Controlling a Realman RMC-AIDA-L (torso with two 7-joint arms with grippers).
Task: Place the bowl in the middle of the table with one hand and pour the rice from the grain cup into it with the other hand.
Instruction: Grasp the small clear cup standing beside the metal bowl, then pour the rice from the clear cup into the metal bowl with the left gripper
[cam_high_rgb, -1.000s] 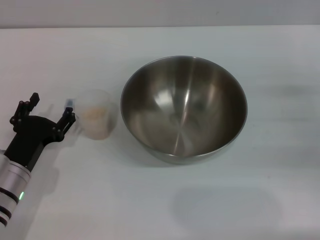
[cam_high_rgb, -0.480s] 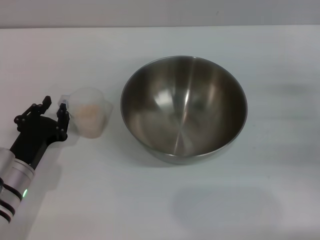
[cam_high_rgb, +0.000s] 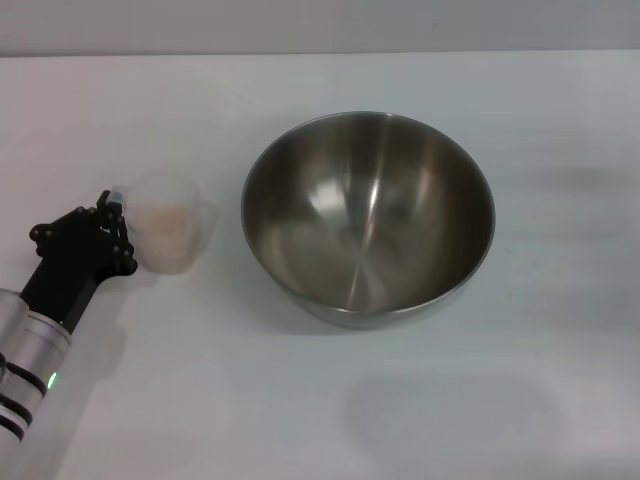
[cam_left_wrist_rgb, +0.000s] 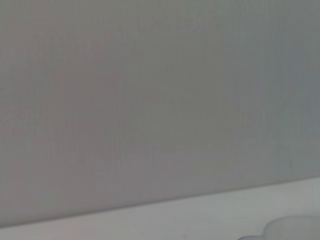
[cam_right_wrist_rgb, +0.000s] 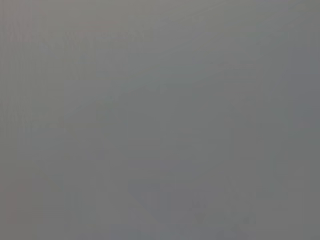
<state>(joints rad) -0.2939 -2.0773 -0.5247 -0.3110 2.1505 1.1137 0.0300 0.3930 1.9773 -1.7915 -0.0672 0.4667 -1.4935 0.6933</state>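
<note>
The steel bowl (cam_high_rgb: 368, 215) sits upright and empty near the middle of the white table (cam_high_rgb: 300, 400). To its left is the frosted grain cup (cam_high_rgb: 168, 235), with pale rice (cam_high_rgb: 165, 219) inside. My left gripper (cam_high_rgb: 114, 226) reaches in from the lower left and is shut on the cup's handle side. In the left wrist view only a sliver of the cup's rim (cam_left_wrist_rgb: 292, 227) shows at the edge. The right gripper is out of view, and the right wrist view is a plain grey blur.
A grey wall runs behind the table's far edge (cam_high_rgb: 320, 52). Bare white tabletop lies in front of the bowl and to its right.
My left gripper's fingers went from wide open to shut on the cup's handle. The cup has shifted left, away from the bowl. The bowl has not moved.
</note>
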